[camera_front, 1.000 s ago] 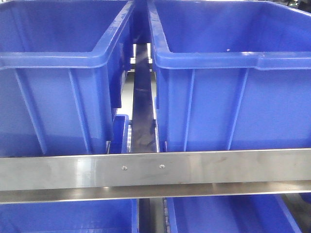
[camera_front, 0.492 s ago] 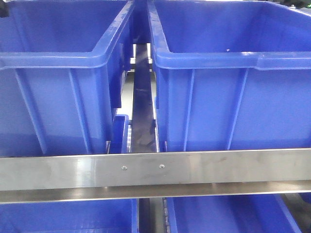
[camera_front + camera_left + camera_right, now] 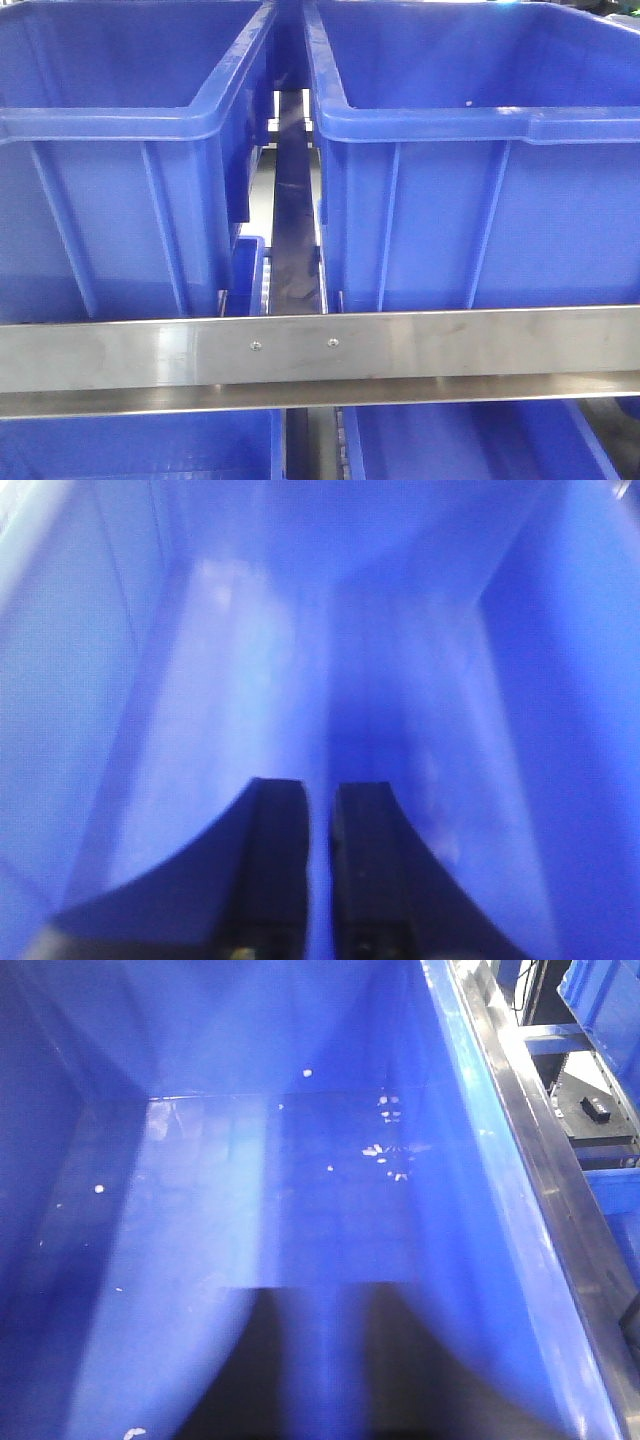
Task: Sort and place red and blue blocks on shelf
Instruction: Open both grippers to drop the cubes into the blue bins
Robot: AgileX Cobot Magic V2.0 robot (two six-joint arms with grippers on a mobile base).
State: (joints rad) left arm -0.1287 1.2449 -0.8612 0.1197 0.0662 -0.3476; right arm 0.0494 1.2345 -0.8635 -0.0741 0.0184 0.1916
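From the front you have four large blue bins: two on the upper tier, one at ten o'clock (image 3: 120,150) and one at two o'clock (image 3: 480,150), and two more cut off by the bottom edge, at seven o'clock (image 3: 140,445) and five o'clock (image 3: 460,440). You can count one steel front rail (image 3: 450,345) on the shelf, crossing at six o'clock, with two small screws (image 3: 256,346) near its middle, side by side. Each wrist view gives you one bin interior, and the left wrist view shows you two dark fingers (image 3: 275,865) at six o'clock, with a thin gap between them
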